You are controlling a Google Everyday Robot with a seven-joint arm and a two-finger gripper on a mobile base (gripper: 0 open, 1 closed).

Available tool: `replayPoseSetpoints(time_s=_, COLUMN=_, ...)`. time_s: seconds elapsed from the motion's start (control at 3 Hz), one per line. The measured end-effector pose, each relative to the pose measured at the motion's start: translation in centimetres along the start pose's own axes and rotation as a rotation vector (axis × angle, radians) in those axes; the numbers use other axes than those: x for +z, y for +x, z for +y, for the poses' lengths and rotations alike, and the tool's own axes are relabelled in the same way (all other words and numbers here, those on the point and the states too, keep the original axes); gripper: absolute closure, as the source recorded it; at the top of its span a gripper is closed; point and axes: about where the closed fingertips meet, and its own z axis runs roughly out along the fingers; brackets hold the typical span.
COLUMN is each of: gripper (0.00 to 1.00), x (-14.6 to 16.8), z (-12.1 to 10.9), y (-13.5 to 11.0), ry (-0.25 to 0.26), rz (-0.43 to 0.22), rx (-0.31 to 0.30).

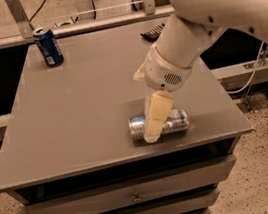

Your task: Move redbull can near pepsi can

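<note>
The redbull can [177, 121], slim and silver with pale blue patches, lies on its side near the front right edge of the grey table [75, 118]. My gripper [153, 126] has come down from the upper right onto the can's left half and covers its middle. The pepsi can [48, 46], dark blue with a silver top, stands upright at the table's far left corner, well away from the gripper.
A small black object [151, 33] lies at the table's far right edge. The table's front edge runs just below the redbull can, with drawers [133, 197] under it. A rail [86, 26] runs behind the table, and a cable [256, 72] hangs at the right.
</note>
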Motion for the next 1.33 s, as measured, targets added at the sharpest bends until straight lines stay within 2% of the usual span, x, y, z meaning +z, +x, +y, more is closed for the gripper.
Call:
replayPoseSetpoints(time_s=0.33, gripper=0.0, x=1.0, z=1.0, y=1.2, ry=0.045, rz=0.043, rx=0.006)
replayPoseSetpoints(time_s=0.67, gripper=0.24, x=2.4, z=1.1, y=1.9, ry=0.107, rz=0.085, rx=0.017)
replayPoseSetpoints(time_s=1.0, gripper=0.48, x=3.0, z=0.7, y=2.0, ry=0.142, rz=0.1, rx=0.023)
replayPoseSetpoints(time_s=1.33, gripper=0.71, x=3.0, z=0.4, y=2.0, ry=0.15, rz=0.099, rx=0.024)
